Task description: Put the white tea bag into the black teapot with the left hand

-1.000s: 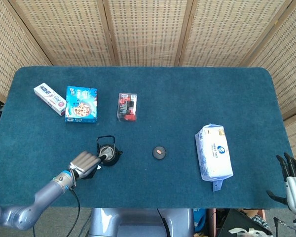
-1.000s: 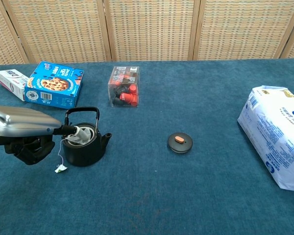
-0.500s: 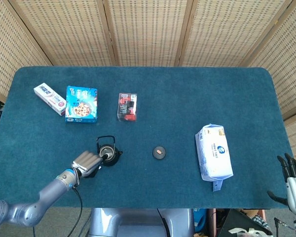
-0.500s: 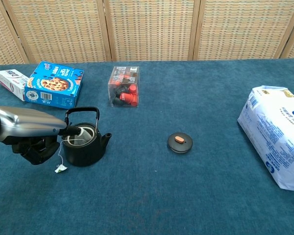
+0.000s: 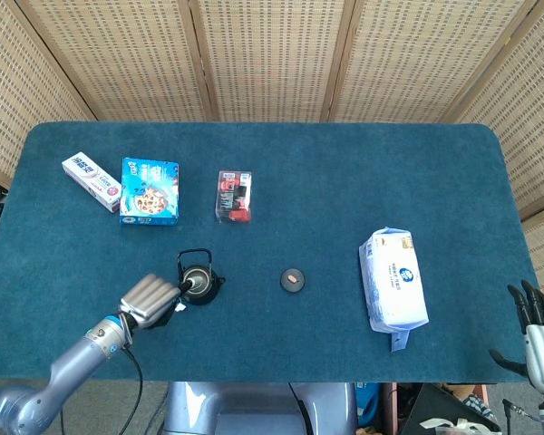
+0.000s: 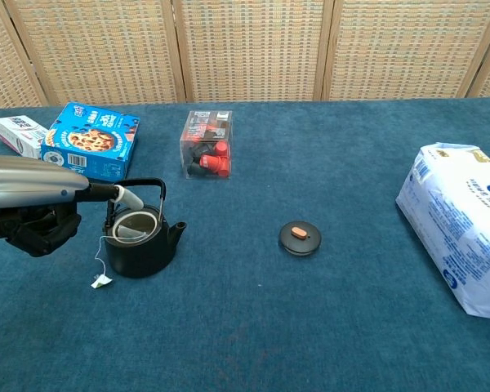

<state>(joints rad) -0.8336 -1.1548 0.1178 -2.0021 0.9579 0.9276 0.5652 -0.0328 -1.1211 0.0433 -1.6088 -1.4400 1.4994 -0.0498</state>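
The black teapot stands open at the front left of the blue table. The white tea bag lies inside it. Its string hangs over the rim, and its paper tag rests on the cloth beside the pot. My left hand hovers just left of the pot and holds nothing. One fingertip reaches over the pot's handle, above the opening. My right hand hangs with fingers spread off the table's front right corner, shown only in the head view.
The teapot's round lid lies right of the pot. Behind are a blue cookie box, a white toothpaste box and a clear box with red items. A white pack lies at the right.
My left hand rose. Its fingertip, which was down in the pot's opening on the tea bag, is now above the pot. The tea bag stays inside.
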